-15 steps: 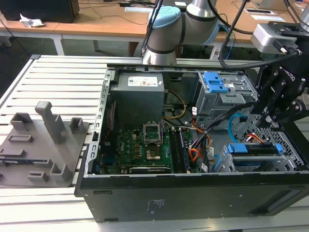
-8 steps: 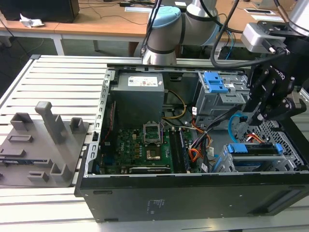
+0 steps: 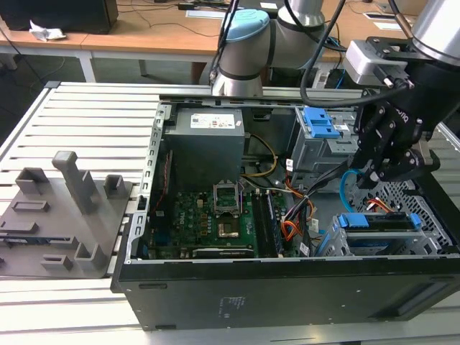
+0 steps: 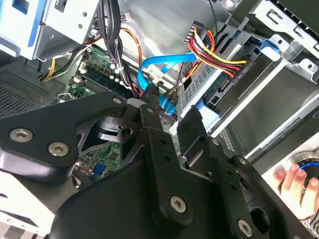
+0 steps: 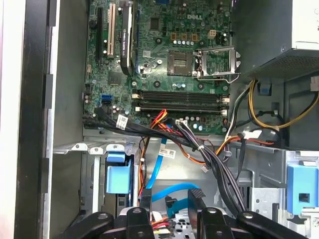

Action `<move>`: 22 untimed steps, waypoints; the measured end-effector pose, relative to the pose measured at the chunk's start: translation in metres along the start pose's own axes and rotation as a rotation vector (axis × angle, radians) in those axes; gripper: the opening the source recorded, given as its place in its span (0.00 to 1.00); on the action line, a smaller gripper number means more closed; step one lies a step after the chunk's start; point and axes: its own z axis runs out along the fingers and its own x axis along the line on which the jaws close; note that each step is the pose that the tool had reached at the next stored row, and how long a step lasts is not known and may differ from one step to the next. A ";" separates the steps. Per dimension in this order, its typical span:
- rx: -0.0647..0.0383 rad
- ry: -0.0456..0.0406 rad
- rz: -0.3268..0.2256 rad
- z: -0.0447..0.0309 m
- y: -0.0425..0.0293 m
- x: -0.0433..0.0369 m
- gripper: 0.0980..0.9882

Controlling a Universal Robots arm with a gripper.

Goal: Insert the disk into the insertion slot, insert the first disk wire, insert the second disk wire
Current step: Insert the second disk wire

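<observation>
The disk sat seated in the insertion slot. My gripper hung just above it, fingers part open around the blue wire. Judgement: wire step; the plug needs squaring to the disk's socket.

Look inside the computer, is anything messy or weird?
Mostly normal. One odd thing: a person's hand shows at the edge of the second wrist view, outside the computer case. The wires hang loose over the motherboard.
</observation>
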 end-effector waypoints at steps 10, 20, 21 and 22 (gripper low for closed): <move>0.000 0.0001 -0.003 0.0000 0.0000 0.0000 0.07; 0.000 0.0001 -0.003 -0.0003 -0.0006 0.0124 0.07; 0.000 0.0001 -0.003 -0.0004 -0.0005 0.0156 0.07; 0.000 0.0003 -0.003 -0.0004 -0.0005 0.0172 0.07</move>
